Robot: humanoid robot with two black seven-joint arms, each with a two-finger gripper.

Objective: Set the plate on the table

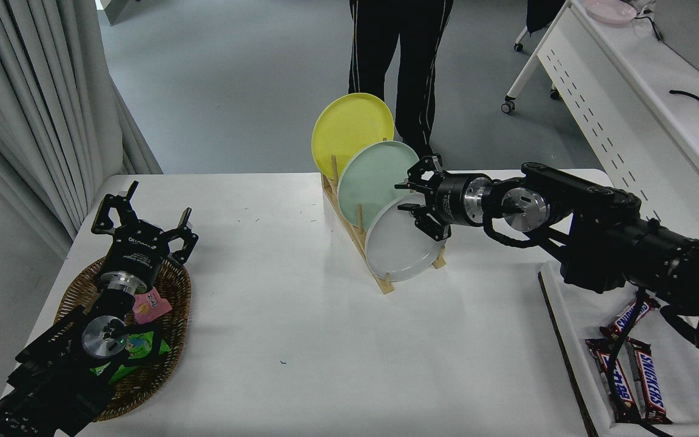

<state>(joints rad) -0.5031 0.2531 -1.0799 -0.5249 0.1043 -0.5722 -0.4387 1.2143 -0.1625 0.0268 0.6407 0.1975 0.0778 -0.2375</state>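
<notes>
The light grey plate (397, 243) stands on edge in the front slot of a wooden rack (358, 233) on the white table (301, 340). Behind it stand a mint green plate (374, 173) and a yellow plate (349, 130). My right gripper (411, 195) is open at the grey plate's upper right rim, with one finger above the rim and one finger over the plate's face. It holds nothing. My left gripper (143, 215) is open and parked at the lower left, above a wicker basket.
A wicker basket (170, 340) with snack packets sits at the front left. A white tray (689, 388) with chocolate bars lies at the front right. A person (398, 54) stands beyond the table. A long white desk (628, 79) is at the back right.
</notes>
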